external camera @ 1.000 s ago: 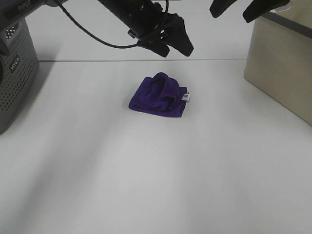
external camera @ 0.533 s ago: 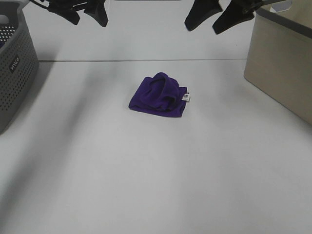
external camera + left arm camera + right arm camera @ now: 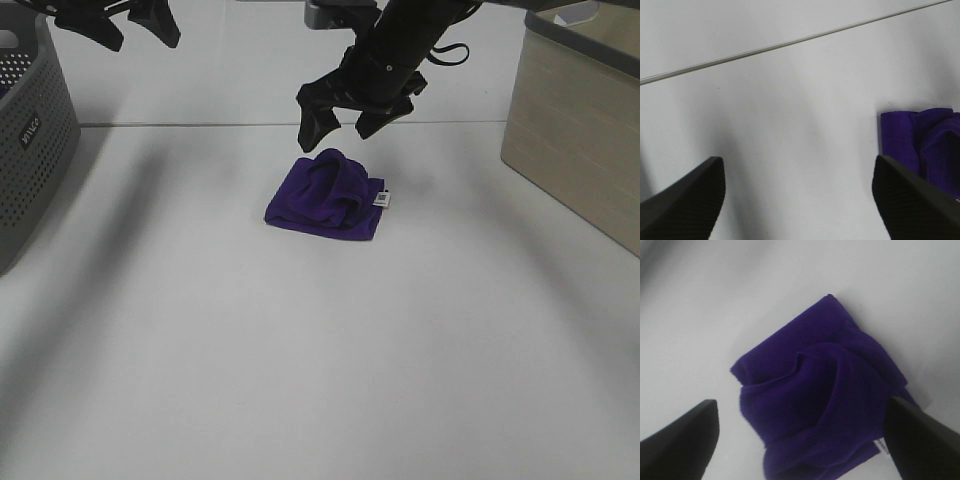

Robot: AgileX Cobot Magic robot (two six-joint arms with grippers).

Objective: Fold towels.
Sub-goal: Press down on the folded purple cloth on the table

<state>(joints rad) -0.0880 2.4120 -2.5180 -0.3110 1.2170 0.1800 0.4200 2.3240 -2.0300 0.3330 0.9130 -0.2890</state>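
The deep purple plush towel (image 3: 327, 196) lies crumpled and loosely bunched on the white table, its small white tag (image 3: 381, 200) at the right edge. My right gripper (image 3: 340, 123) hangs open just above the towel's far side, touching nothing; in the right wrist view its two fingers frame the towel (image 3: 820, 405). My left gripper (image 3: 125, 22) is open and empty, high at the far left; its wrist view shows only the towel's edge (image 3: 917, 142) off to one side.
A grey perforated basket (image 3: 25, 130) stands at the left edge. A beige box (image 3: 580, 130) stands at the right. A seam line (image 3: 200, 124) crosses the table behind the towel.
My left arm has withdrawn from above the towel to the far left. My right arm has come down from the top right to just above the towel. The towel has not moved.
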